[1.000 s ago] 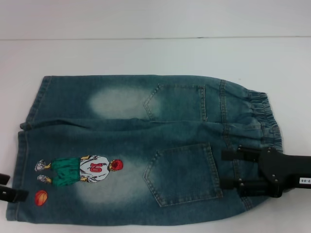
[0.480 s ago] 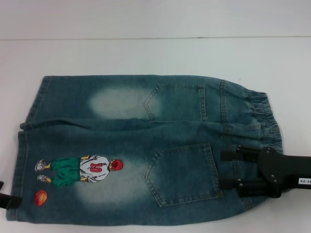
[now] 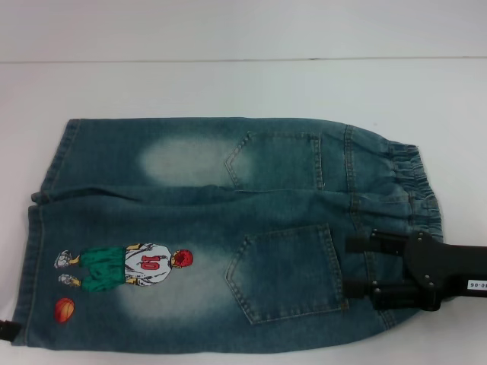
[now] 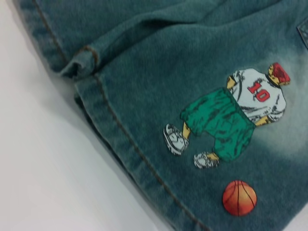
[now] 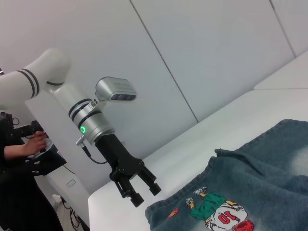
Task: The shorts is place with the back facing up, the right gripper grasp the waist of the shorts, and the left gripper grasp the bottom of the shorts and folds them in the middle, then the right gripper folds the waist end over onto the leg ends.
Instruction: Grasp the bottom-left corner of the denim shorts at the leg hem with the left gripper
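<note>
The denim shorts (image 3: pixel 198 205) lie flat on the white table, back pockets up, with the elastic waist (image 3: pixel 415 186) at the right. The leg hems (image 3: pixel 34 251) are at the left, beside the embroidered figure (image 3: pixel 125 266). My right gripper (image 3: pixel 350 266) is open, its two fingers lying level over the waist end next to the near back pocket (image 3: pixel 285 274). Only a sliver of my left gripper (image 3: pixel 6 328) shows at the near left corner of the hems. The right wrist view shows the left gripper (image 5: pixel 144 192) open, just off the hem (image 5: pixel 159 211). The left wrist view shows the hem (image 4: pixel 120 139) and the figure (image 4: pixel 231 115).
The white table (image 3: pixel 228 84) runs back to a pale wall. In the right wrist view a person (image 5: pixel 19 159) sits behind the left arm, beyond the table's edge. An embroidered basketball (image 3: pixel 65 309) sits near the hem's near corner.
The left gripper has slid down and left along the hem's near corner, almost out of the head view. The right gripper and the shorts have not moved.
</note>
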### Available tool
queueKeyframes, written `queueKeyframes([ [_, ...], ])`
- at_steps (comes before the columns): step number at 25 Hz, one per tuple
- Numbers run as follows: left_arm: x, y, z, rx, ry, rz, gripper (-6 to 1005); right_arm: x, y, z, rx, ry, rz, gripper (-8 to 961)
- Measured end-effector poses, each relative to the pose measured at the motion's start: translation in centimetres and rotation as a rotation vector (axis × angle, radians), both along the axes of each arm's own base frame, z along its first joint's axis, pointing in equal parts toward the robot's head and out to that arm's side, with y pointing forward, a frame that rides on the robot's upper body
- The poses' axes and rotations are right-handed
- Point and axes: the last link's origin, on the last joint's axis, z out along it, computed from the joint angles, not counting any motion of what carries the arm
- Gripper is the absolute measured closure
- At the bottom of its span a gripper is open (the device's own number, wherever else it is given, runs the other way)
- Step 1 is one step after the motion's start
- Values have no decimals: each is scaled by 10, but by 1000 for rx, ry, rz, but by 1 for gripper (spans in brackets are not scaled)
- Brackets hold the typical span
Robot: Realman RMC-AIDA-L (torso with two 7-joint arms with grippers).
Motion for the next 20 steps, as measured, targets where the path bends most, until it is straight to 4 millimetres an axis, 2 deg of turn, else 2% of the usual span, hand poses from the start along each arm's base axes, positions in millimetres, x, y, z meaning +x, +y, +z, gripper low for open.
queueKeyframes([
  [20,1,-4,-16,-75,-3,22,96,1,1,1,11,0,-4,26],
])
